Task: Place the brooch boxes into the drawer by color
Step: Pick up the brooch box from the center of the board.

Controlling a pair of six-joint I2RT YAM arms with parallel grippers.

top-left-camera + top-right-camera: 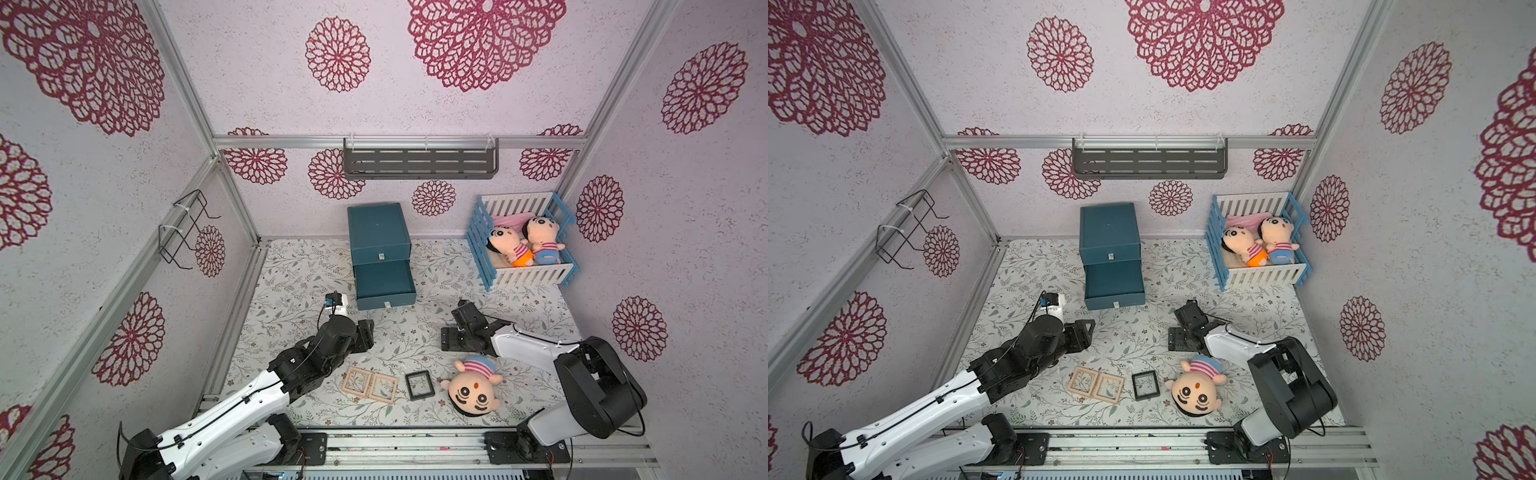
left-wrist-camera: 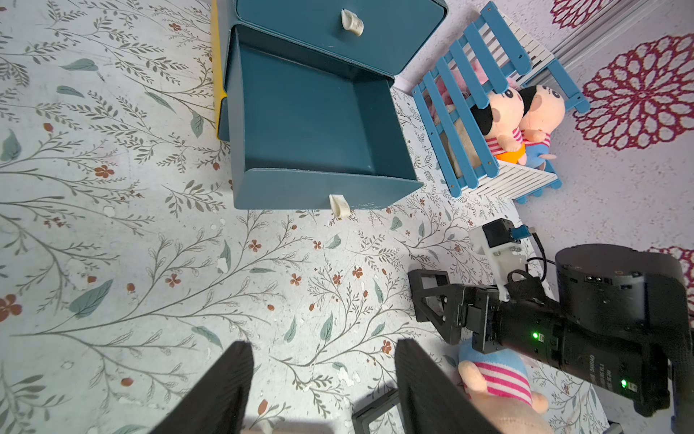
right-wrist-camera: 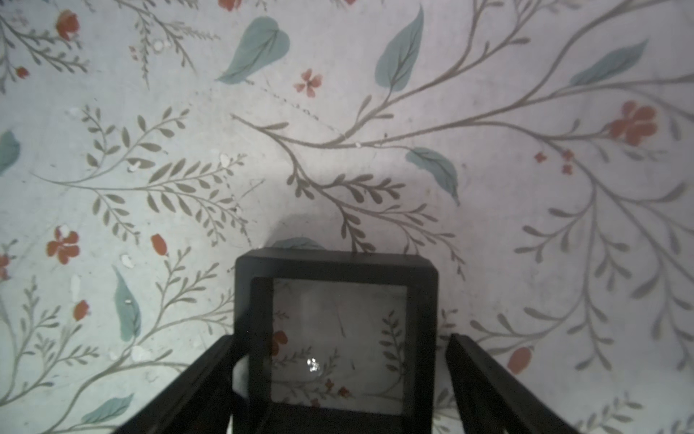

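Jaws of our right gripper (image 3: pixel 340 338) straddle a black box (image 3: pixel 336 265) flat on the mat (image 3: pixel 488 150), right of centre, with a gap on one side: not yet gripped, we judge. Our left gripper (image 2: pixel 322 345) hangs half-open, empty, just in front of the drawer (image 1: pixel 374 300).

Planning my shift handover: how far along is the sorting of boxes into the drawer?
Nothing visibly stored: the open drawer is empty. In hand: the right gripper straddles a black box on the table, not clamped. Remaining: another black box and two wooden boxes.
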